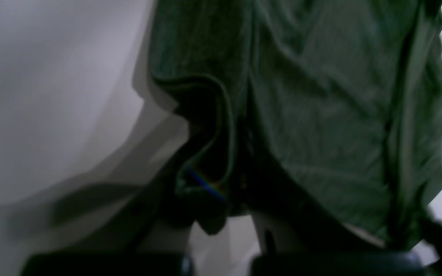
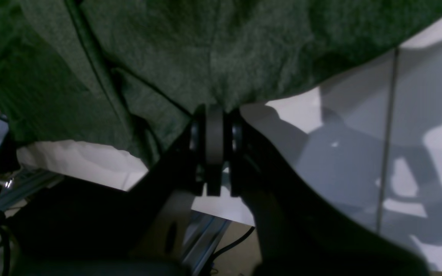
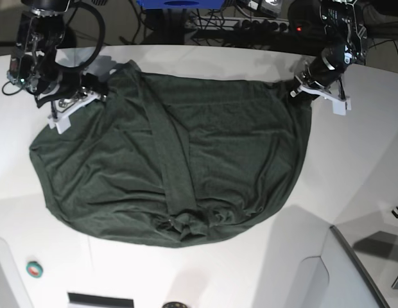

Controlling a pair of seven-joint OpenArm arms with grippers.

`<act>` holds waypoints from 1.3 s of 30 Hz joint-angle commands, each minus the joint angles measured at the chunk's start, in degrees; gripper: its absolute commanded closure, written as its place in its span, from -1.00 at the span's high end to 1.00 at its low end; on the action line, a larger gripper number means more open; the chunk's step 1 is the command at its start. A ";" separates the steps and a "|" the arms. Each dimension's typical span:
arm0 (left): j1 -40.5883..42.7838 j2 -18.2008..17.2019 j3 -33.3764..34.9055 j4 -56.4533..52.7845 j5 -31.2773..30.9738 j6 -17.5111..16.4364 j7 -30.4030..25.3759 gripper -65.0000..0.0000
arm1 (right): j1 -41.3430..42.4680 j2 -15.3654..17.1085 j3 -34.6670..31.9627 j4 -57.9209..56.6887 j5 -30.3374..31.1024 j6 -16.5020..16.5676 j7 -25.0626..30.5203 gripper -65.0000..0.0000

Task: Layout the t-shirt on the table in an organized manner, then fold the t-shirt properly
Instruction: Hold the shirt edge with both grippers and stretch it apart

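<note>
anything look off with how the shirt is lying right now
Yes. The shirt is not flat: a long ridge of doubled fabric runs down its middle to a bunched knot near the bottom hem. Its outline is rounded like a sack, held up at two corners by the left claw and the right claw.

The tabletop (image 3: 353, 167) is glossy white and fills most of the base view. The dark green t-shirt (image 3: 180, 167) lies spread on it in the centre, with wrinkles and a folded band down the middle. In the lower left lies a small green ring (image 3: 34, 269), perhaps a tape roll.
</note>
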 commanded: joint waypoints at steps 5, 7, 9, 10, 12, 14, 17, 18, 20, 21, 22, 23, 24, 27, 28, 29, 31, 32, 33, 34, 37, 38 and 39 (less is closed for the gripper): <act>3.84 -0.79 -0.54 5.97 1.55 1.47 1.66 -1.00 | 0.50 -2.10 5.34 0.80 1.04 -0.01 0.36 -0.95; 3.84 -1.32 -0.28 5.88 1.55 1.47 1.75 -1.00 | 0.50 -3.33 7.97 0.80 0.95 -0.01 -0.08 -0.89; 4.20 -1.32 -0.28 5.88 1.55 1.47 1.75 -1.00 | 0.32 -3.68 9.12 0.80 0.95 -0.01 -0.08 -0.55; 4.20 -1.32 -0.28 5.88 1.55 1.47 1.75 -1.00 | 0.23 -3.68 9.29 0.80 0.95 -0.01 -0.08 -0.35; 4.20 -1.32 -0.37 5.88 1.55 1.47 1.75 -1.00 | 0.14 -3.77 9.55 0.80 0.95 -0.01 -0.08 0.05; 4.20 -1.32 -0.37 5.88 1.55 1.47 1.75 -1.00 | -0.21 -3.86 9.99 0.80 1.04 -0.01 0.28 0.18; 4.20 -1.32 -0.19 5.97 1.55 1.47 1.75 -1.00 | -0.30 -4.91 14.83 0.80 1.04 0.35 0.36 0.16; 4.20 -1.32 -0.19 5.97 1.55 1.47 1.75 -1.00 | -0.21 -4.74 15.97 0.80 0.95 0.35 0.36 0.16; 4.20 -1.32 -0.19 5.97 1.55 1.47 1.75 -1.00 | 0.85 -4.12 16.94 0.80 0.77 0.43 0.36 0.17; 4.20 -1.32 -0.19 5.97 1.55 1.47 1.75 -1.00 | 1.02 -3.15 17.20 0.71 0.69 0.43 0.45 0.17; 4.20 -1.32 -0.10 5.97 1.55 1.47 1.75 -1.00 | 1.46 -2.27 17.99 0.36 0.86 0.43 0.45 0.17; 4.20 -1.32 -0.10 5.97 1.55 1.47 1.75 -1.00 | 2.25 -1.75 18.61 -0.52 0.95 0.43 0.45 0.17; 4.20 -1.32 -0.10 5.97 1.55 1.47 1.75 -1.00 | 3.13 -1.48 19.40 -2.10 0.77 0.43 0.45 0.17; 4.20 -1.32 -0.10 5.97 1.55 1.47 1.75 -1.00 | 5.86 0.63 21.25 -8.43 0.77 0.43 0.45 0.17; 4.20 -1.32 -0.10 5.97 1.55 1.47 1.75 -1.00 | 6.56 1.07 21.25 -11.16 0.86 0.43 0.45 0.17; 4.20 -1.32 -0.10 5.97 1.55 1.47 1.75 -1.00 | 7.18 1.33 21.25 -13.53 0.86 0.52 0.45 0.17; 4.20 -1.32 -0.10 5.97 1.55 1.47 1.75 -1.00 | 8.14 1.59 21.25 -16.43 0.86 0.61 0.45 0.17; 4.20 -1.32 -0.10 5.97 1.55 1.47 1.75 -1.00 | 8.32 1.59 21.16 -16.87 0.86 0.61 0.45 0.17; 4.20 -1.32 -0.10 5.97 1.55 1.47 1.75 -1.00 | 8.32 1.33 21.16 -16.87 0.86 0.61 0.45 0.17; 4.20 -1.32 -0.10 5.97 1.55 1.47 1.75 -1.00 | 8.32 1.24 21.16 -16.87 0.86 0.61 0.45 0.17; 4.20 -1.32 -0.10 5.97 1.55 1.47 1.75 -1.00 | 8.32 1.24 18.96 -16.96 0.86 0.61 0.45 0.17; 4.20 -1.32 -0.10 5.97 1.55 1.47 1.75 -1.00 | 8.32 1.24 17.91 -16.96 0.86 0.61 0.45 0.17; 4.20 -1.32 -0.10 5.97 1.55 1.47 1.75 -1.00 | 8.32 1.24 17.12 -16.96 0.95 0.61 0.45 0.17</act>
